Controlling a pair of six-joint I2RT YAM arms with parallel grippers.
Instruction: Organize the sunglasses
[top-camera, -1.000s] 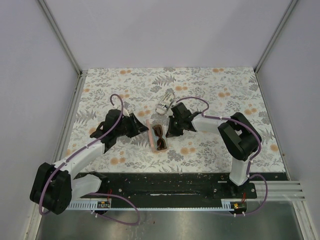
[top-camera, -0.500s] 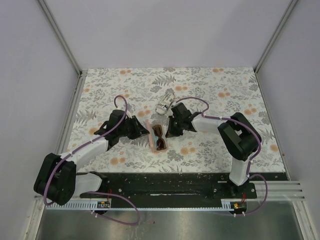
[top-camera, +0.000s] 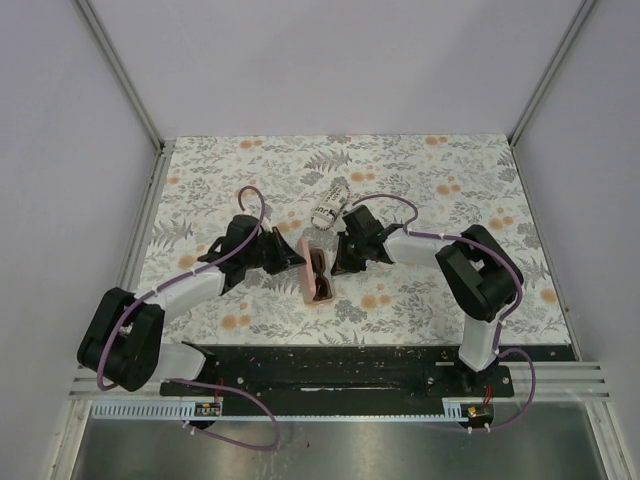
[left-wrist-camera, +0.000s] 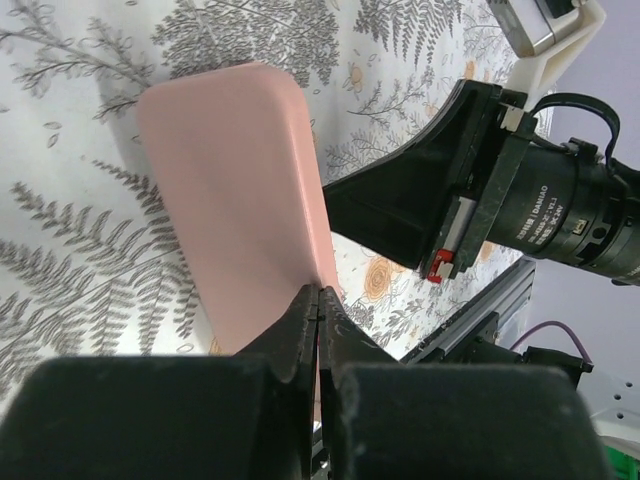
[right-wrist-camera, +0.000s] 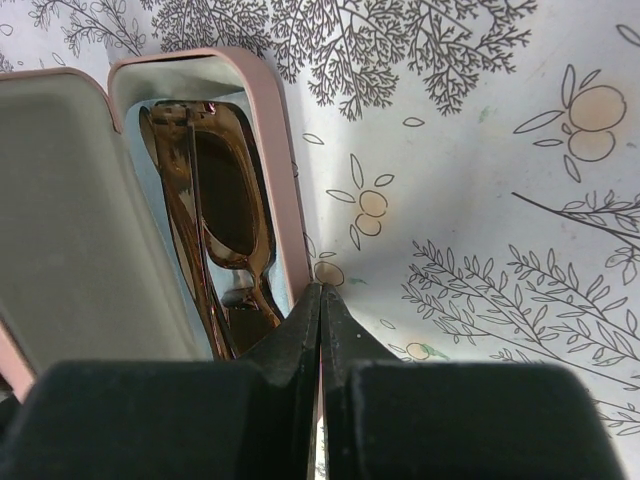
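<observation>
Left gripper (left-wrist-camera: 318, 300): fingers together, touching pink oblong hard case (left-wrist-camera: 235, 180) lid | right gripper (right-wrist-camera: 320, 295): together, at its rim | slim brown-framed sunglasses (right-wrist-camera: 225, 220): inside, partly hidden

The tabletop (top-camera: 450, 170) is covered with a pale cloth printed with grey ferns and orange blossoms. Plain off-white panels enclose it: the back wall (top-camera: 330, 60) at 12 o'clock, the left wall (top-camera: 60, 150) at 9 o'clock, and the right wall (top-camera: 600, 150) at 3 o'clock. A bare metal left post (top-camera: 120, 75) and right post (top-camera: 548, 70) mark the rear corners. A black mounting plate (top-camera: 330, 368) lies along the 6 o'clock edge, bordered by a brushed metal sheet (top-camera: 350, 450). Lighting is even and diffuse, and shadows are soft.
</observation>
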